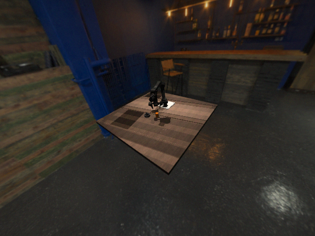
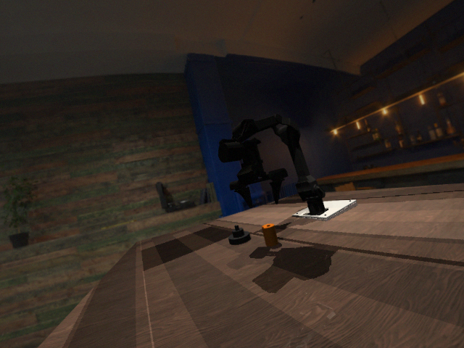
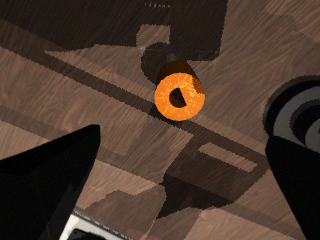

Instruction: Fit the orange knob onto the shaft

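On a striped wooden tabletop (image 1: 152, 137) (image 2: 209, 299) (image 3: 120, 80), blue-walled bar room, upright orange knob (image 1: 156, 115) (image 2: 270, 235) (image 3: 179, 97).

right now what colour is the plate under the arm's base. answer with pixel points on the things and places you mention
White, with small dark dots near its corners; the exterior view shows it best (image 1: 171, 104) (image 2: 338, 208).

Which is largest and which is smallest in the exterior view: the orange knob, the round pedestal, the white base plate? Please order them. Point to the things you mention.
1. White base plate (image 2: 338, 208)
2. Orange knob (image 2: 270, 238) and round pedestal (image 2: 239, 239): too alike to rank
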### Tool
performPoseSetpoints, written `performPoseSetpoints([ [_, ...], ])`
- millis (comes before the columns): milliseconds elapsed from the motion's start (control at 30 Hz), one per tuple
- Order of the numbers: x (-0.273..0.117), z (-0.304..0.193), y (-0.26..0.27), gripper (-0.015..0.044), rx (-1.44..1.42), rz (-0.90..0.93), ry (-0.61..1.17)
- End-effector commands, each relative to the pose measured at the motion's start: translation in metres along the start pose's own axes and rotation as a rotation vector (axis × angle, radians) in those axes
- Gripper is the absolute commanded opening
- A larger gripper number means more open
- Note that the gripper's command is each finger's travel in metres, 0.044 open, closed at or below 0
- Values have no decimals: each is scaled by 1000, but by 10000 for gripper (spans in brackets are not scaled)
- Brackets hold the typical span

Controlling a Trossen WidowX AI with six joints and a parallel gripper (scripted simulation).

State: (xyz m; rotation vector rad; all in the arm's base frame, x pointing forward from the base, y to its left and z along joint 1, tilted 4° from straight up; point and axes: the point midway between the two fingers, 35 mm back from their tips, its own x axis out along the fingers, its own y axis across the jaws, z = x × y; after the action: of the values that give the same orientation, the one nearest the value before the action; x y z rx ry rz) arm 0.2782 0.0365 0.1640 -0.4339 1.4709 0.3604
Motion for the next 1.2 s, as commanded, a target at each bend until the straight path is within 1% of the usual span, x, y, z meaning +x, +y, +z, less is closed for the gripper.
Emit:
performPoseSetpoints([
  [0,0,1,-1,440,564,-7,1],
  [467,0,1,-1,440,564,-7,1],
  [533,8,1,-1,440,564,-7,1],
  [633,32,1,-1,440,564,-7,1],
  [800,35,0,-1,440,564,-7,1],
  [900,48,0,-1,440,564,-7,1],
  [1167,53,1,-2,440,564,-8,1],
])
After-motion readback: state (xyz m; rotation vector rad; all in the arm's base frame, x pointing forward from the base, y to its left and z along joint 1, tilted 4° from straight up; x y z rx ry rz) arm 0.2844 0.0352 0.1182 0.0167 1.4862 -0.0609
